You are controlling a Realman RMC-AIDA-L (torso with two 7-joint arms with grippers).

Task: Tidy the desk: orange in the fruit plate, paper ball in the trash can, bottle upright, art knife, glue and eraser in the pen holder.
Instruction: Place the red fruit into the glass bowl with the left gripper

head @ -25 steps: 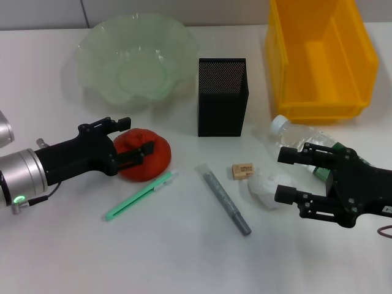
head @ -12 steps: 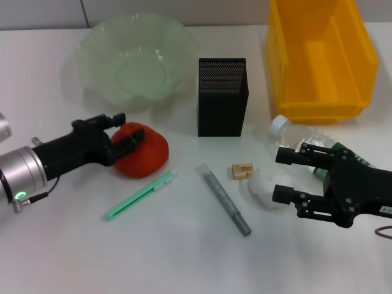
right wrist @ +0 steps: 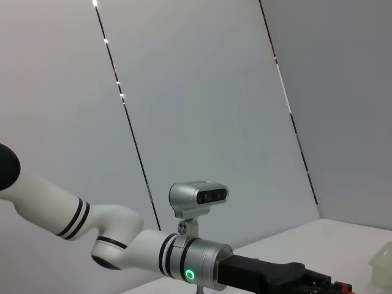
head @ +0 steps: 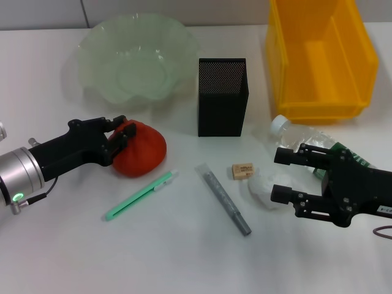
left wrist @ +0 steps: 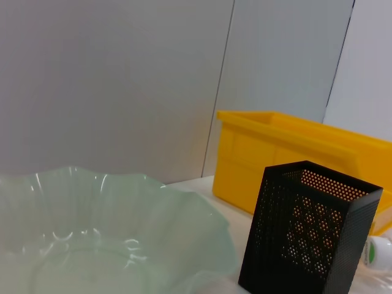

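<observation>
Red-orange and squat, the orange sits on the table just in front of the fruit plate, and we see the left gripper has narrowed its jaws from wide open a second ago until they clamp it, so lifting comes next. Right of the orange, the right gripper hovers open over the paper ball.

text: none legible — eraser wrapper print | too small to read
</observation>
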